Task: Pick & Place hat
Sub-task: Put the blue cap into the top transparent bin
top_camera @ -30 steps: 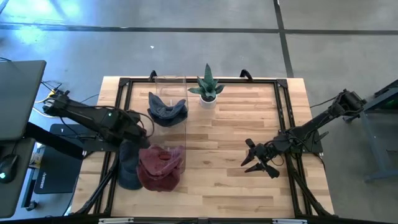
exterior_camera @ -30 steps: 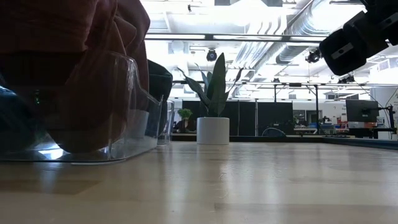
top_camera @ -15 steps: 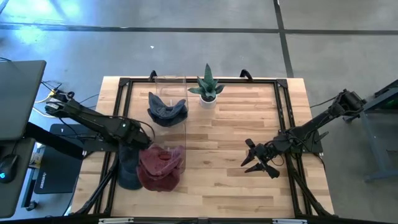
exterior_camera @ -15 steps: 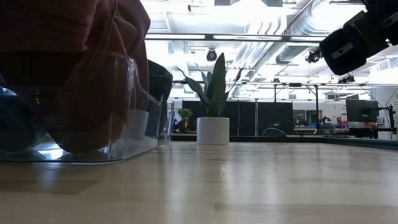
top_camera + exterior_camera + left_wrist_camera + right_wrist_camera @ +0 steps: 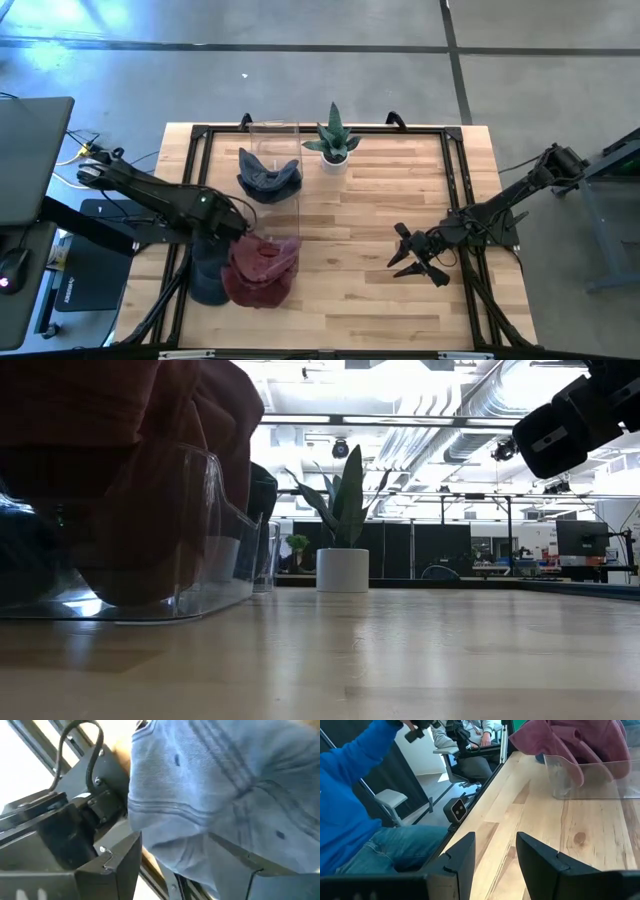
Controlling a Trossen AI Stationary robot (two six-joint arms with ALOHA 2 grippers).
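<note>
We see the red hat point(image 5: 262, 268) in the clear box point(image 5: 272, 190) has bulged out a bit since before, and the left claw point(image 5: 228, 228) has slid closer to it. We cannot tell if that claw is open or shut; the blue hat point(image 5: 225, 795) fills its view. The right claw point(image 5: 412, 257) hangs partly open over the table point(image 5: 380, 300), and we find no words to read.

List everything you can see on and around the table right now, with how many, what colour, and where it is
Dark blue fabric hat: one, navy, far end of the clear bin.
Maroon fabric hat: one, dark red, draped over the bin's near end.
Light blue fabric hat: one, pale blue, at the table's left edge beside the maroon one.
Clear plastic bin: one, transparent, left half of the table.
Potted green plant in a white pot: one, far middle of the table.
Wooden table: one, light wood with a black frame.
Person in a blue top: one, seated beside the table.
Left gripper: at the hats, fingers hidden.
Right gripper: open, above bare wood on the right.
</note>
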